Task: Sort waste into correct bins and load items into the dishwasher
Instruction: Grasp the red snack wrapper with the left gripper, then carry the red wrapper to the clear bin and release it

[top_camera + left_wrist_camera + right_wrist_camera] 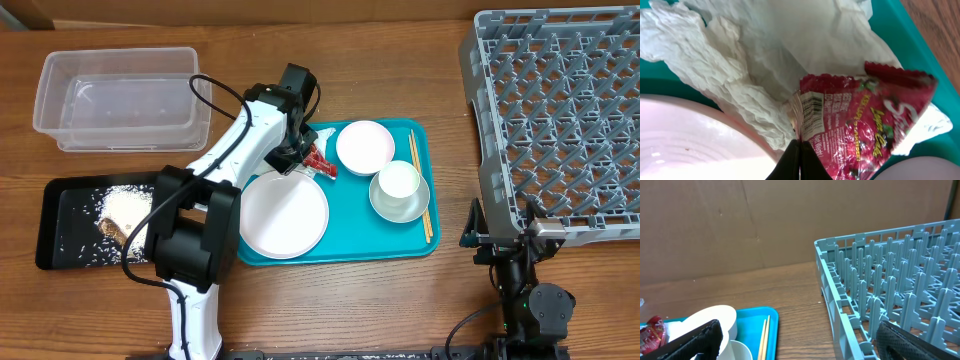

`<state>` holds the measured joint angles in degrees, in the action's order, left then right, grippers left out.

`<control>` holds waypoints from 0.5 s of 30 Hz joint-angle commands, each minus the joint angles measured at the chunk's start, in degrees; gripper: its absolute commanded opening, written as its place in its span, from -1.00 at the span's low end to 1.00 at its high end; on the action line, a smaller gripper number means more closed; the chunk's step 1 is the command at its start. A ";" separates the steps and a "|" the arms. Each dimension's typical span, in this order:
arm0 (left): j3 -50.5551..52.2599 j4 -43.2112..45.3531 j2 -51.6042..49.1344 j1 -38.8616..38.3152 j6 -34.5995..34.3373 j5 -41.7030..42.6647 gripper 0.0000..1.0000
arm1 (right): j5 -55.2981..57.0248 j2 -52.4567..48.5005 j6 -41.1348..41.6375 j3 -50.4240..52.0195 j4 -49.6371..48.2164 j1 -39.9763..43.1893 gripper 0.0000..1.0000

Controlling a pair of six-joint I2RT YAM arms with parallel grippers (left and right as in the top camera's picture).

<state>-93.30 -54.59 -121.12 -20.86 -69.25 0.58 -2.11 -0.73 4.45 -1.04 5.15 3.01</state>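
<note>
Left hand (799,151) fingers are pressed together, pinching the barcode end of the small red snack wrapper (865,127). The wrapper's long axis runs from that pinched end away from the fingertips and off to their right, with the serrated end farthest out. It lies on the crumpled white napkin (760,60), which spreads beyond and to the left of the fingertips on the teal tray (350,215). The white plate (283,215) sits just left of and below the hand, its rim touching the napkin.

On the same tray, beyond the wrapper, stands one small white bowl (364,146), empty. Farther along, a white cup (398,180) sits inside the grey-green bowl (400,207). The chopsticks (420,190) lie side by side along the tray edge farthest from the left hand, their long axis parallel to that edge.

Behind the left arm, the clear tub (120,100) holds nothing visible. The black tray (60,215) holds loose rice (125,203) and a brown scrap (110,230).

Right hand (797,330) is held wide apart, holding nothing. The dish rack (560,110) stands just to its right on the tabletop (350,310); its pegs carry nothing visible.
</note>
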 commanded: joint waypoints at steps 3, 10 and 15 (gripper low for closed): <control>-1.11 -2.05 -0.48 1.46 1.62 -0.94 -0.92 | 0.52 0.57 -0.15 0.59 -0.35 0.24 1.00; -6.73 -6.93 1.46 1.77 4.87 -1.05 -0.92 | 0.52 0.57 -0.15 0.59 -0.35 0.24 1.00; -10.64 -7.32 4.70 1.84 7.39 -1.90 -0.92 | 0.52 0.57 -0.15 0.59 -0.35 0.24 1.00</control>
<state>-100.77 -61.71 -120.42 -19.40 -64.58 0.54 -2.09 -0.73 4.45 -1.04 5.13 3.01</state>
